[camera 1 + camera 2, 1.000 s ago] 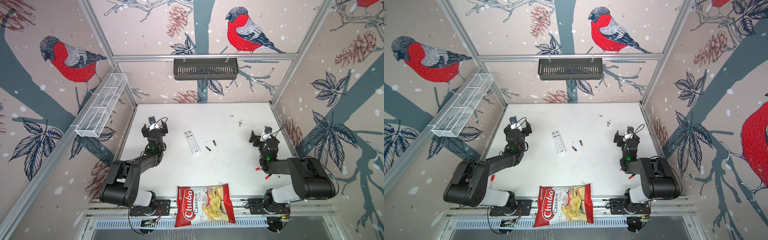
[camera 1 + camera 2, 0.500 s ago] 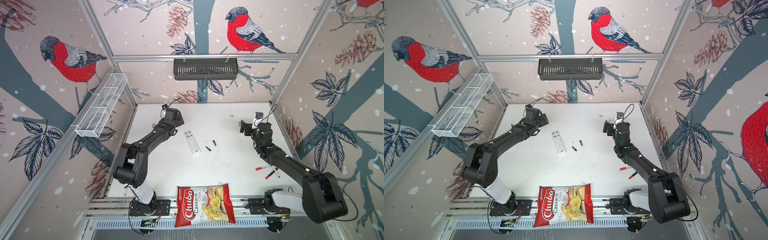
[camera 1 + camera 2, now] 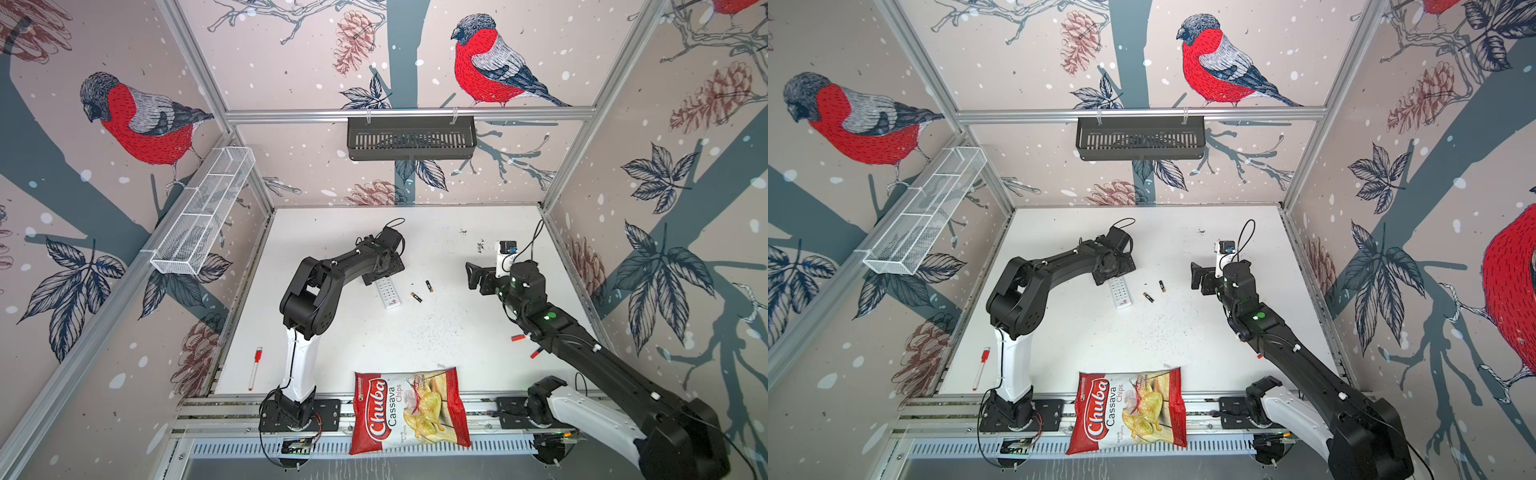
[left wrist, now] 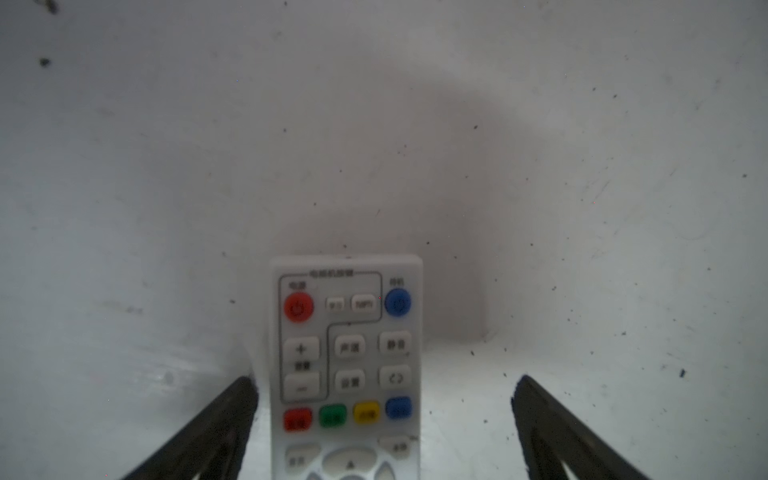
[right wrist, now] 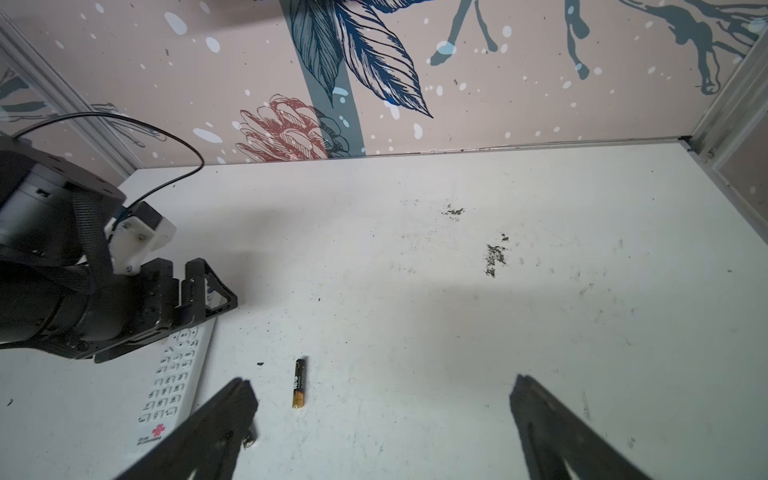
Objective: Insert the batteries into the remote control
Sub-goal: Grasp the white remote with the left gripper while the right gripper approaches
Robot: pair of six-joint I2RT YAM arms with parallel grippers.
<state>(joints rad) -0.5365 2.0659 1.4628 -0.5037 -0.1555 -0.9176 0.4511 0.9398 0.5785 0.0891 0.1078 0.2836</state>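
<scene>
Remote control (image 3: 388, 293) is found buttons-up near the surface's centre. 2 batteries (image 3: 416, 296) lie just beside it, apart.

The remote should be centred between the left jaws before closing (it sits off-centre).

- Left jaws: spread wide, straddling the remote's end, nothing gripped.
- Right jaws: spread wide, empty, near the batteries.
</scene>
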